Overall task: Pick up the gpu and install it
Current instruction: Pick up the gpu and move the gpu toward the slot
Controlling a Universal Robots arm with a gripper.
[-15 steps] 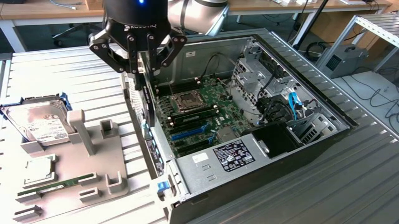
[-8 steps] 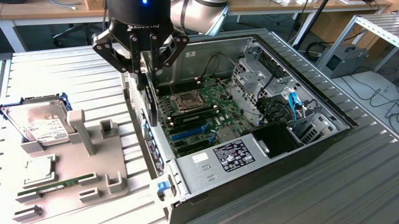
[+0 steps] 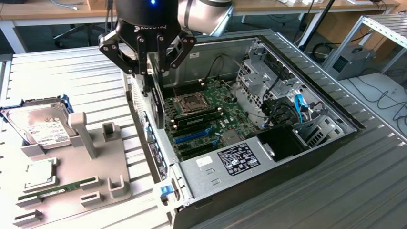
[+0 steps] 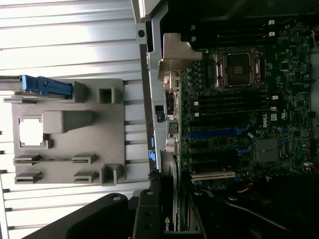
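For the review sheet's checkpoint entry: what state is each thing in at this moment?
gpu: held upright on edge over the case's rear wall, not seated.
gripper: fingers closed on the gpu.
computer case: on its side, side panel off.
CPU socket: appears empty.
hard drive: propped in the grey holder, outside the case.
RAM stick: lying in the holder.

My gripper (image 3: 150,66) is black, its linkages pinned with small silver screws, white lettering printed across the round body. Just above it I see a blue light (image 3: 152,2) and a silvery-grey arm joint (image 3: 207,16).
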